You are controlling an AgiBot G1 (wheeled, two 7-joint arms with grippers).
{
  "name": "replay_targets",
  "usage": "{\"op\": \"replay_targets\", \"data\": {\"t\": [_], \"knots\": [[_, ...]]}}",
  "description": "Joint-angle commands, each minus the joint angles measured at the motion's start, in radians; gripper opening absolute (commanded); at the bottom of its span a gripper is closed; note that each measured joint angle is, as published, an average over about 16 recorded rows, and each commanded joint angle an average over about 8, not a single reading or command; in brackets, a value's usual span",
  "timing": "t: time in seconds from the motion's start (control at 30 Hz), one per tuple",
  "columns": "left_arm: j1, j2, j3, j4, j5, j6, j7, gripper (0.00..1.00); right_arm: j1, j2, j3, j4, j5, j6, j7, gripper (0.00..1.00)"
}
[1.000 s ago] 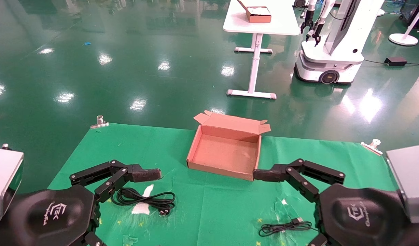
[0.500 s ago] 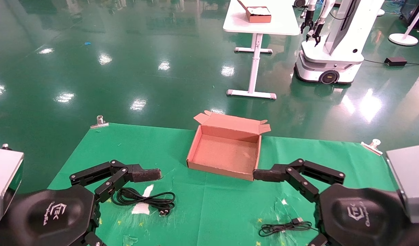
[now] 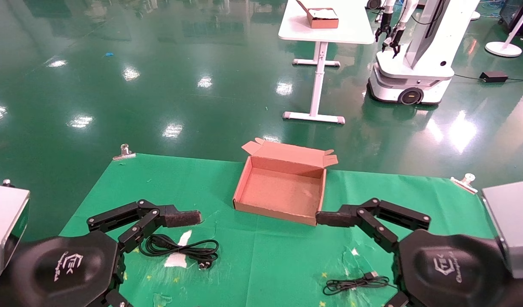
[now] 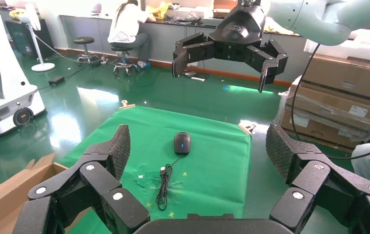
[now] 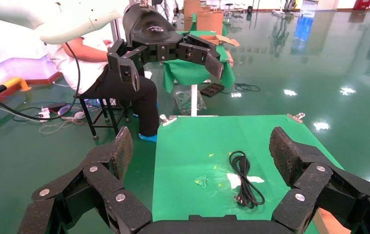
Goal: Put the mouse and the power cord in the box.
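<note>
Head view: 2 grippers hover spread wide — left gripper point(image 3: 182, 238) above the power cord point(image 3: 180, 249), right gripper point(image 3: 355, 260) beside the box point(image 3: 282, 189). Left wrist view shows the mouse point(image 4: 182, 143) on green cloth point(image 3: 261, 264).

You've got one mouse point(image 4: 182, 143), one power cord point(image 3: 180, 247), one box point(image 3: 282, 187) on the green cloth point(image 3: 261, 256). Two grippers: left gripper point(image 3: 180, 218), right gripper point(image 3: 329, 218). Four cloth clips point(image 3: 124, 152). Background: one white table point(image 3: 329, 25), one smaller box point(image 3: 321, 18), one other robot point(image 3: 414, 55).
</note>
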State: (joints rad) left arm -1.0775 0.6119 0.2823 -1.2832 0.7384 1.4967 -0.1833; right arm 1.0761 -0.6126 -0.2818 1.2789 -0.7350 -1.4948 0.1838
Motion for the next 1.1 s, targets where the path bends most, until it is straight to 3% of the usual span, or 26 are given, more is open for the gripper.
{"op": "replay_targets", "data": {"t": [0.03,0.63,0.87,1.1], "knots": [[0.001,0.0,0.0,-0.001,-0.001,-0.001,0.0,1.0,0.0,0.0,0.0,0.001,0.001,0.0,0.001,1.0],[-0.109,0.064,0.075,0.133,0.173,0.05,0.117,1.0,0.045,0.003,-0.057,-0.145,-0.105,-0.071,-0.074,1.0],[-0.195,0.117,0.139,0.232,0.313,0.059,0.222,1.0,0.135,0.04,-0.164,-0.208,-0.228,-0.095,-0.147,1.0],[-0.313,0.204,0.233,0.389,0.504,0.058,0.403,1.0,0.231,0.033,-0.3,-0.349,-0.353,-0.085,-0.254,1.0]]}}
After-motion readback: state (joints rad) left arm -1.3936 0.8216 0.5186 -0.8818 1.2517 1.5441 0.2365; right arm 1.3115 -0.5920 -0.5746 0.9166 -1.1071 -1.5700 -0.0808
